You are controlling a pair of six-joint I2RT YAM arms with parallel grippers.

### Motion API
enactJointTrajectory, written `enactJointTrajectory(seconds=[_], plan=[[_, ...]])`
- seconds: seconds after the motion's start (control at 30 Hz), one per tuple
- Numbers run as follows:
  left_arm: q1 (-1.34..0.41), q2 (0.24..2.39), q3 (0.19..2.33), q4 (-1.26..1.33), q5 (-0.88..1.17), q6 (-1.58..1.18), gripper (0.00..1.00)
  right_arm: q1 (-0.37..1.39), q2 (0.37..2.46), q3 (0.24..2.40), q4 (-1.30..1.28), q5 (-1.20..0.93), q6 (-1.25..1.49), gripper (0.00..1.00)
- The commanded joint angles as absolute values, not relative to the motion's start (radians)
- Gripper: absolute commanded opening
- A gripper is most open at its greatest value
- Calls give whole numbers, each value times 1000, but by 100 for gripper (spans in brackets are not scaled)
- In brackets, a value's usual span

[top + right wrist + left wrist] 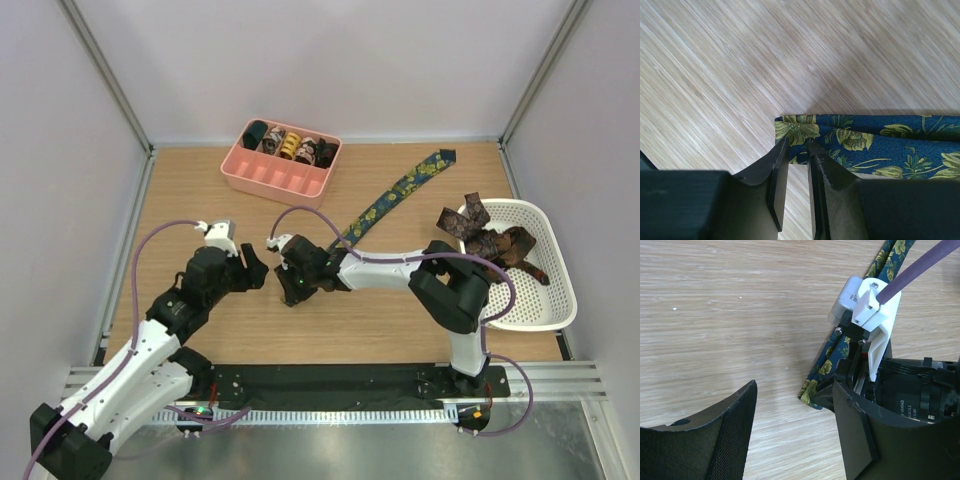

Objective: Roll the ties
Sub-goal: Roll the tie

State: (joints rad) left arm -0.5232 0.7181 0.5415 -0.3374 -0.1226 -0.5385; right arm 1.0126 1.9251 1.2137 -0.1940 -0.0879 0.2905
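Note:
A navy tie with yellow-green print (395, 200) lies slanted on the wooden table, its far pointed end toward the back right. Its near end is folded over (795, 130). My right gripper (292, 282) (797, 145) has its narrow jaws slightly parted at that folded end. My left gripper (255, 272) (794, 405) stands open just left of it, well above bare wood, with the tie's end (815, 387) beyond its fingers and nothing between them. Brown patterned ties (495, 240) lie heaped in a white basket. Several rolled ties (290, 145) sit in a pink tray.
The pink tray (275, 178) stands at the back centre. The white basket (545, 300) sits at the right edge. Frame posts and walls close in the table on the left, back and right. A purple cable (920, 267) runs off the right wrist.

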Motion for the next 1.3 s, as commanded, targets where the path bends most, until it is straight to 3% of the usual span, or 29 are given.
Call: enactJointTrajectory(seconds=[0.0, 0.3, 0.47, 0.83, 0.9, 0.97, 1.03, 1.2, 1.27], plan=[[-520, 719, 561, -328, -126, -520, 63, 1019, 1940, 1236, -190, -80, 293, 30], [-522, 698, 552, -333, -138, -528, 63, 1043, 1835, 1258, -256, -39, 232, 53], [-522, 638, 537, -337, -178, -548, 63, 1098, 1815, 1261, -296, 43, 157, 59], [-522, 441, 523, -420, -296, -569, 67, 1158, 1914, 1282, -279, 178, 127, 54], [-522, 411, 520, -433, -325, -568, 68, 1158, 1930, 1281, -265, 189, 127, 49], [-522, 370, 515, -437, -340, -569, 70, 1157, 1942, 1284, -262, 193, 126, 33], [-522, 344, 508, -440, -353, -572, 71, 1158, 1945, 1285, -265, 195, 124, 29], [-523, 333, 499, -437, -364, -575, 72, 1158, 1931, 1284, -275, 186, 115, 29], [-522, 327, 497, -433, -373, -575, 72, 1157, 1930, 1285, -278, 184, 110, 40]])
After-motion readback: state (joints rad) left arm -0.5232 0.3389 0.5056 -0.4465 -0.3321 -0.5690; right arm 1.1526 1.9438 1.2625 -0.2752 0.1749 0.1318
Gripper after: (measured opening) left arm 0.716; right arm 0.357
